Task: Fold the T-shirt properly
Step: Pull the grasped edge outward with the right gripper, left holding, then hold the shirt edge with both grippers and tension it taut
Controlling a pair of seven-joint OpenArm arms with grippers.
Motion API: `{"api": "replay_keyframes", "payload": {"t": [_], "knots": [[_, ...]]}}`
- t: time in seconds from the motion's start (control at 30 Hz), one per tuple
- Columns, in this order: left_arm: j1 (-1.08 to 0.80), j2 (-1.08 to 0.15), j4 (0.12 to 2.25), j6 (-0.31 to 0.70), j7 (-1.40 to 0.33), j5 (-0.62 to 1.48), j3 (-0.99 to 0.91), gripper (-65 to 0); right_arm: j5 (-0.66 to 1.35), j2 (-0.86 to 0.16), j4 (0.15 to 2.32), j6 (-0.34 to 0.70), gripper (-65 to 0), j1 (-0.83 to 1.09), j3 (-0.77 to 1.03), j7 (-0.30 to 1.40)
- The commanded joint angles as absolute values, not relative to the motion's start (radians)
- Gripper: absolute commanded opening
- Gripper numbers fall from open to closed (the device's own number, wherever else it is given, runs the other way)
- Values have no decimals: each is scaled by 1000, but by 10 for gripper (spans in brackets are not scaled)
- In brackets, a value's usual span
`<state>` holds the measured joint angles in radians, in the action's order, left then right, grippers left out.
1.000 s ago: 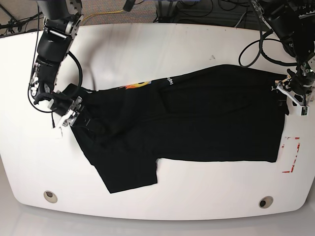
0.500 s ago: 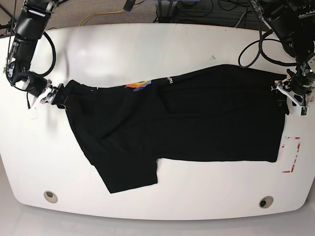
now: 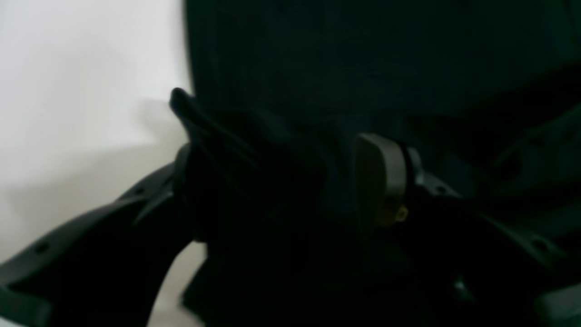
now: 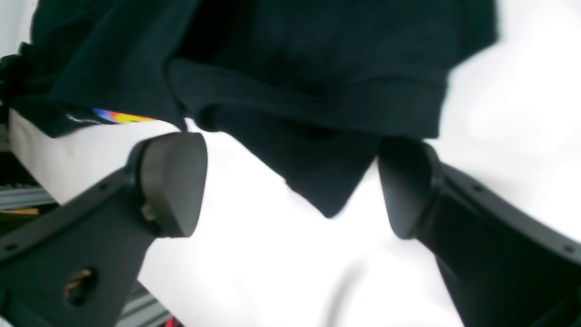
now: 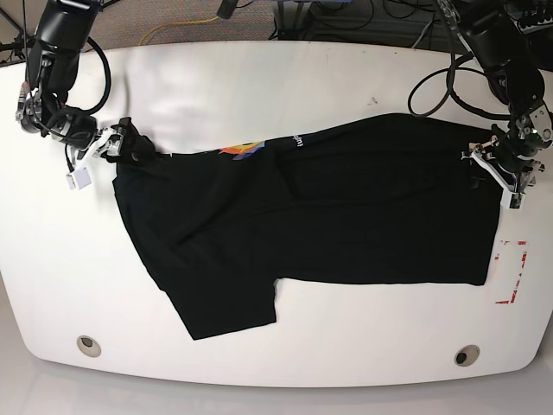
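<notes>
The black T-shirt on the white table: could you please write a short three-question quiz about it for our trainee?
1. True or false: the right pincer is clamped shut on the black short-sleeved fabric T-shirt.
2. Multiple choice: in the base view, the small colourful print shows at the shirt's A) far edge, B) near edge, C) right-hand end.
3. Short answer: which part of the shirt juts out toward the near edge of the white oval table?

Key: 1. False: its jaws stand open, with a corner of fabric loose between them. 2. A. 3. A sleeve.
</notes>
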<state>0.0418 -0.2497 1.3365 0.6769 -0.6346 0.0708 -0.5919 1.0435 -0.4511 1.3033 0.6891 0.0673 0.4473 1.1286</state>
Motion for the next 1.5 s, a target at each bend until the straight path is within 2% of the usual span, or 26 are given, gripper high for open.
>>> {"api": "replay_keyframes", "payload": {"t": [0.0,0.23,0.5,0.77,0.87,0.93,0.97,1.0,1.1,1.13,1.47], "knots": [[35,-257,1334,673,-610,70,-587,-254,1056,-473,1349,698,-84,53,456,1098],[31,-257,1259,673,-608,24,-587,-254,938,-479,1412,682,-84,15,455,1098],[8,-257,1265,674,-608,24,-588,-254,820,-484,1409,676,-84,-39,456,1098],[7,-257,1267,674,-608,24,-588,-254,823,-452,1224,676,-86,-110,455,1096],[7,-257,1267,674,-608,24,-588,-254,826,-437,1227,676,-170,-110,452,1098],[7,-257,1268,674,-608,24,-588,-254,826,-430,1230,676,-274,-110,452,1104],[7,-257,1268,674,-608,24,-588,-254,826,-430,1247,676,-349,-108,452,1104],[7,-257,1268,674,-608,24,-590,-254,826,-430,1260,676,-388,-104,452,1104],[7,-257,1264,674,-608,24,-591,-254,826,-429,1331,674,-580,-62,452,1104],[7,-257,1267,674,-608,24,-591,-254,828,-429,1357,674,-609,-58,452,1107],[13,-260,1264,674,-608,24,-591,-254,828,-437,1615,676,-617,107,456,1188]]}}
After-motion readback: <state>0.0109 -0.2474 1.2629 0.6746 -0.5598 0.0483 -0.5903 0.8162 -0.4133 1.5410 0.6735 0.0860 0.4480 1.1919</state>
